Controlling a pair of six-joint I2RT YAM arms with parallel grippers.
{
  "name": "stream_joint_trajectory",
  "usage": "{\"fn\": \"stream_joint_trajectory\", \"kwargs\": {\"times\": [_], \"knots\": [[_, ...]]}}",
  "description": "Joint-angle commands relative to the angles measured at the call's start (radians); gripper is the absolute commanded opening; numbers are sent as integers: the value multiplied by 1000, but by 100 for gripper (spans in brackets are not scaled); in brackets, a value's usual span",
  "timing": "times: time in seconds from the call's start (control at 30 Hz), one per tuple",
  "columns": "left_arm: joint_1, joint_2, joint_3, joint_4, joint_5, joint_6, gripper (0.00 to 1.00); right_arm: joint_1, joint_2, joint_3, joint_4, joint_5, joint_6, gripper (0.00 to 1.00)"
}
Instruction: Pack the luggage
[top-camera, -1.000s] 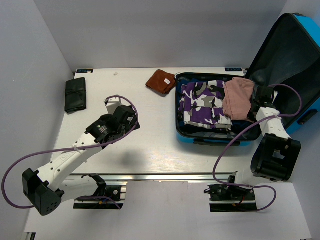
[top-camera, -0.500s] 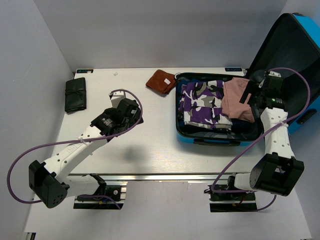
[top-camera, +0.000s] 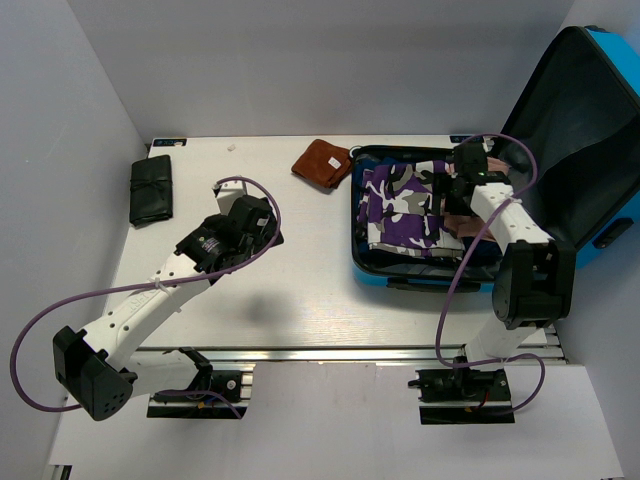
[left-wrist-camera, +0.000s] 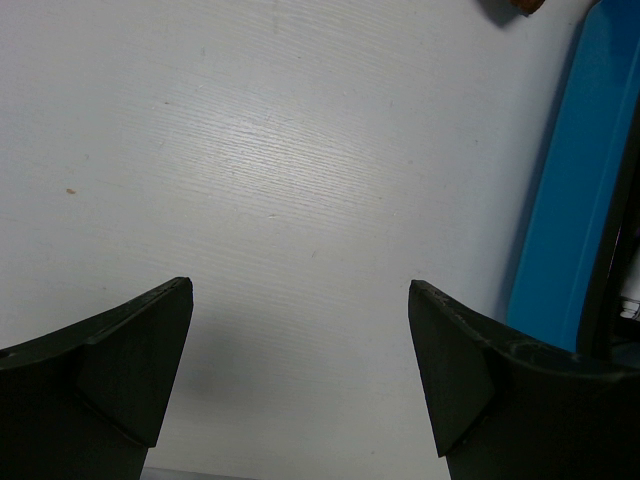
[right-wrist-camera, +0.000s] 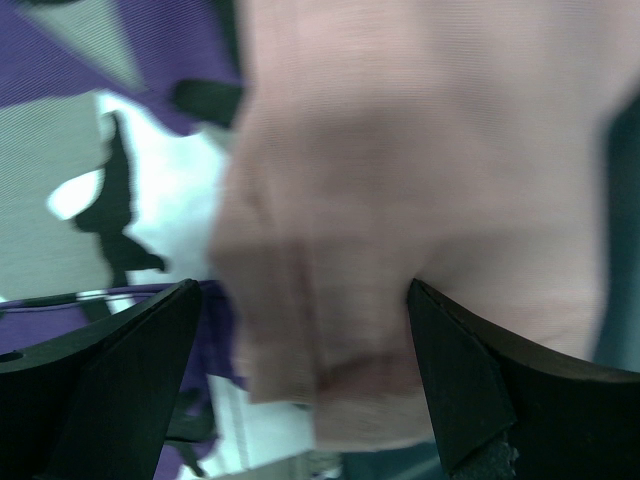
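**A:** Where's the luggage (top-camera: 585, 110)?

**B:** At the table's (left-wrist-camera: 300, 150) 2 o'clock, open face-up, lid reared at 3. Its long axis seems to run 9-to-3. A purple camouflage garment (top-camera: 400, 205) and a pink garment (right-wrist-camera: 400, 150) lie inside.

**A:** Which step?

**B:** Loading, I judge. The pink garment likely needs pinching next. The right gripper (right-wrist-camera: 300, 330) gapes empty over the pink garment; the left gripper (left-wrist-camera: 300, 330) gapes over the table.

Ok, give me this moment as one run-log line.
luggage: open | right gripper: open over pink garment | left gripper: open over table | brown pouch, black roll: outside luggage
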Motion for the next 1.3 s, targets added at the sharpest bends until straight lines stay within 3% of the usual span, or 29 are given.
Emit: {"fn": "stream_joint_trajectory", "kwargs": {"times": [0.0, 0.2, 0.33, 0.5, 0.53, 0.6, 0.63, 0.67, 0.97, 1.1, 1.17, 1.2, 1.27], "knots": [[8, -22, -7, 0, 2, 1, 98, 39, 3, 54, 12, 69, -13, 89], [8, -33, -32, 8, 18, -4, 98, 71, 41, 27, 49, 147, 15, 85], [8, -38, -35, -2, 15, -5, 98, 65, 47, 11, 65, 260, 70, 53], [8, -50, -45, -2, 22, -7, 98, 56, 66, 0, 57, 325, 64, 38], [8, -50, -50, -2, 21, -7, 98, 56, 66, 0, 48, 348, 65, 26], [8, -56, -55, -3, 21, -7, 98, 47, 54, 0, 22, 363, 64, 16], [8, -58, -56, -5, 18, -7, 98, 45, 44, -7, 16, 380, 56, 2], [8, -58, -56, -6, 13, -8, 98, 37, 34, -15, 11, 386, 38, 0], [17, -45, -47, 6, 1, -2, 98, -9, -43, -135, 8, 365, -40, 0], [17, -18, -29, 17, 10, 7, 98, -6, -48, -152, 25, 238, -60, 0], [17, 4, -18, 20, 13, 16, 98, 0, -61, -122, 28, 127, -60, 13], [17, 14, -4, 20, 13, 19, 98, 0, -72, -112, 31, 54, -60, 29], [17, 33, 8, 23, 13, 28, 98, -1, -103, -78, 45, 9, -60, 41]]}}
